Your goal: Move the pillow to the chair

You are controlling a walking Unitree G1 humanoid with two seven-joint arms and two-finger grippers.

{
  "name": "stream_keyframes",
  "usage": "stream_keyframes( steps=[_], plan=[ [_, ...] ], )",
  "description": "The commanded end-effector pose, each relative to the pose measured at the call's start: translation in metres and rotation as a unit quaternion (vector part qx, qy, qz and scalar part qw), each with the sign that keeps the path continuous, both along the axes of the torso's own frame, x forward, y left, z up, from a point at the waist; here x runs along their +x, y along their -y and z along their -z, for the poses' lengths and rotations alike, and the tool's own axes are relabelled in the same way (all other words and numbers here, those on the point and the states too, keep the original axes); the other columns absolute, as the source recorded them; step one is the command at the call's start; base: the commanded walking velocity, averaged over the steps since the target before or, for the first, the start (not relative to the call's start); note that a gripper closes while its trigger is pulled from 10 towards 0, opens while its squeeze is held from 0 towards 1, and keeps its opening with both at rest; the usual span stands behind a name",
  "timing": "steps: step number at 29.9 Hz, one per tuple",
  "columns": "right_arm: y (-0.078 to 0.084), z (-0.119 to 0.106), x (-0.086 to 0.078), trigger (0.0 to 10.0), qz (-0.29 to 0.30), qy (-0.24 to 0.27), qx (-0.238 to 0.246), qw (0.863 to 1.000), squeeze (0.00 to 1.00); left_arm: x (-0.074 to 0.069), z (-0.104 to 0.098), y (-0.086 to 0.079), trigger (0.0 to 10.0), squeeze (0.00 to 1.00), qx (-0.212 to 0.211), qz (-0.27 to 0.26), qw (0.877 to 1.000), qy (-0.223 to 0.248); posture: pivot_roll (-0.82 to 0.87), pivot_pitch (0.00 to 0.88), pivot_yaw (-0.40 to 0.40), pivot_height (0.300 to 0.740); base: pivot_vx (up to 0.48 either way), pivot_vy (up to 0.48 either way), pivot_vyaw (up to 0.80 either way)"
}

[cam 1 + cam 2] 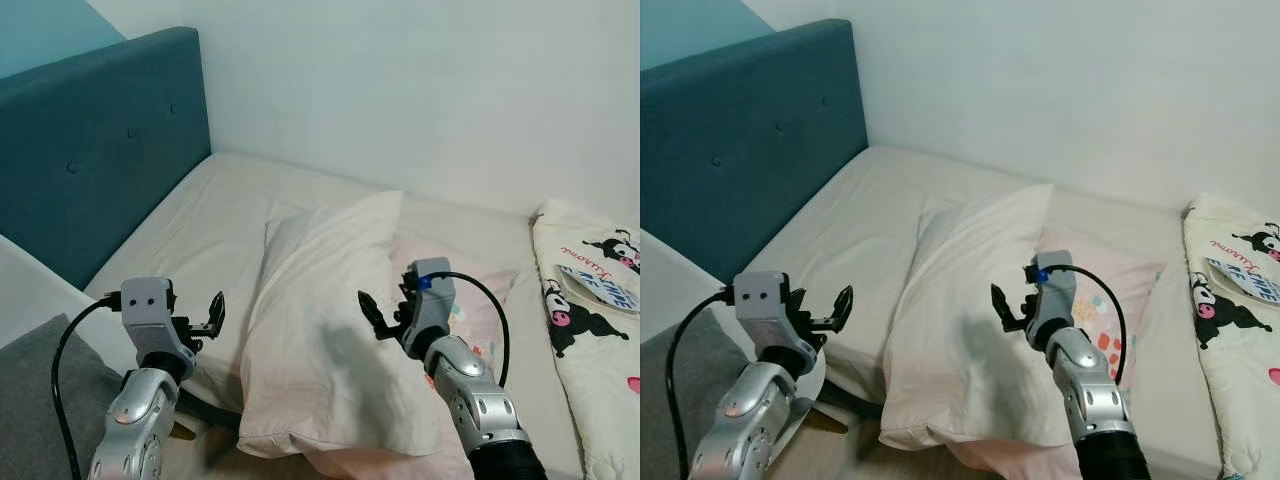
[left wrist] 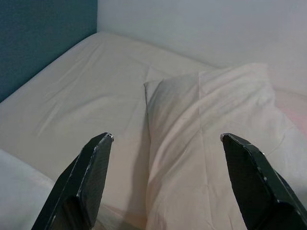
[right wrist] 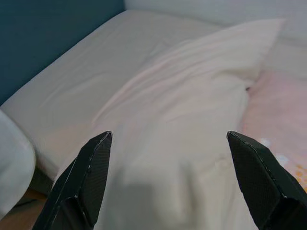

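A long cream pillow lies lengthwise on the bed, its near end hanging over the mattress edge. It rests partly on a pink patterned pillow. My left gripper hovers open just left of the cream pillow's near end, above the mattress edge. My right gripper is open above the pillow's right half, not touching it. The left wrist view shows the left gripper with the pillow ahead between the spread fingers. Under the right gripper the pillow stretches away.
A teal padded headboard rises on the left and a white wall stands behind the bed. The cream mattress sheet is bare left of the pillow. A white cartoon-print blanket lies at the right. Grey fabric sits at the lower left.
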State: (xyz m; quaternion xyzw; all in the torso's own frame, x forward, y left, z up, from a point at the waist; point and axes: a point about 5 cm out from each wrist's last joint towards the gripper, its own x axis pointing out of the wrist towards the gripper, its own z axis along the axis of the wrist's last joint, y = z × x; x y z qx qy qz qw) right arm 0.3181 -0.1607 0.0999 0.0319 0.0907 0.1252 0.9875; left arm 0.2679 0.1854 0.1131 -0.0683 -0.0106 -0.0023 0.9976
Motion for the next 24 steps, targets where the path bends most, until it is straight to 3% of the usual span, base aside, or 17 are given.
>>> stream_keyframes(
  steps=[1,6,11,15,24],
  plan=[
    [0.003,0.003,0.001,10.0,0.011,-0.014,0.008,1.000,0.00,-0.002,0.003,0.003,10.0,0.00,-0.007,0.005,1.000,-0.003,-0.01,0.000,-0.102,0.690,0.000,0.000,0.00],
    [0.005,0.003,0.002,10.0,0.021,-0.019,0.020,0.999,0.00,-0.002,0.003,0.003,10.0,0.00,-0.007,0.006,1.000,-0.003,-0.01,0.000,-0.100,0.675,0.000,0.000,0.00],
    [0.014,0.004,0.007,10.0,0.061,-0.041,0.071,0.995,0.00,-0.002,0.002,0.002,10.0,0.00,0.006,0.008,1.000,0.002,-0.01,0.000,-0.099,0.645,0.000,0.000,0.00],
    [0.015,0.003,0.008,10.0,0.064,-0.041,0.076,0.994,0.00,-0.003,0.000,0.002,10.0,0.00,0.014,0.006,1.000,0.006,-0.01,0.000,-0.098,0.635,0.000,0.000,0.00],
    [0.027,0.000,0.019,10.0,0.072,-0.037,0.067,0.995,0.00,0.000,-0.011,-0.021,10.0,0.00,0.024,-0.049,0.998,0.019,-0.02,0.000,-0.087,0.590,0.000,0.000,0.00]
  ],
)
